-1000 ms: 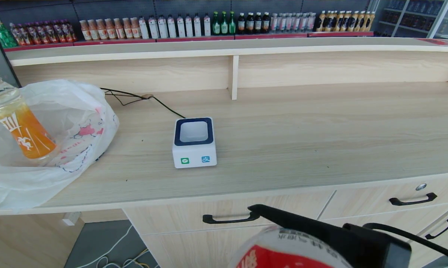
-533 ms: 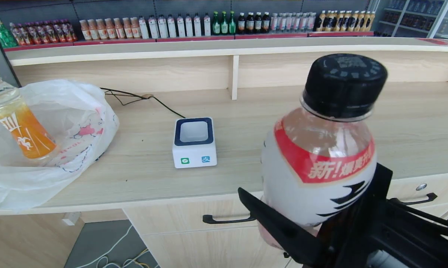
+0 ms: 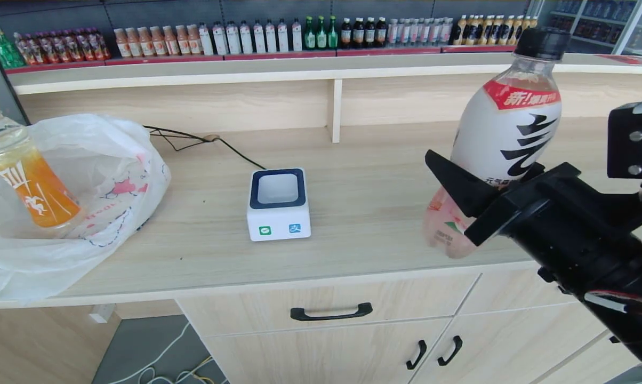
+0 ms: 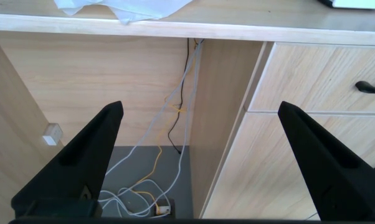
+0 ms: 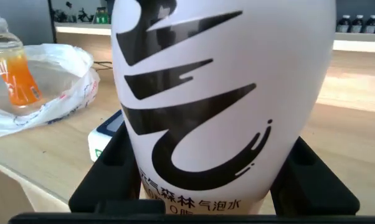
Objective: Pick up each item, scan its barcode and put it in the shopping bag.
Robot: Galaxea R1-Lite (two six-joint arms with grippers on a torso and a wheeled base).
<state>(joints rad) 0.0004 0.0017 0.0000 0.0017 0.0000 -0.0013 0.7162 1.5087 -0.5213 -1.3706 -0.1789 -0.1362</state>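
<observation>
My right gripper [image 3: 489,200] is shut on a white-labelled drink bottle [image 3: 505,133] with a black cap, held upright above the right part of the counter. The same bottle [image 5: 222,99] stands close up in the right wrist view, between the fingers. The white barcode scanner [image 3: 278,204] sits at the counter's middle, to the left of the bottle; a corner of the scanner [image 5: 106,137] peeks out beside the bottle. The shopping bag [image 3: 81,202] lies at the counter's left end with an orange drink bottle [image 3: 25,170] in it. My left gripper [image 4: 197,162] is open, low in front of the cabinet below the counter.
The wooden counter [image 3: 406,176] has a raised back shelf and a vertical divider [image 3: 334,109]. The scanner's black cable [image 3: 203,140] runs toward the back. Drawers with black handles [image 3: 331,312] are below. Shelves of bottles [image 3: 299,32] line the far wall.
My right arm has moved right and away, carrying the white-labelled bottle over the counter. The bag, orange bottle and scanner stayed put.
</observation>
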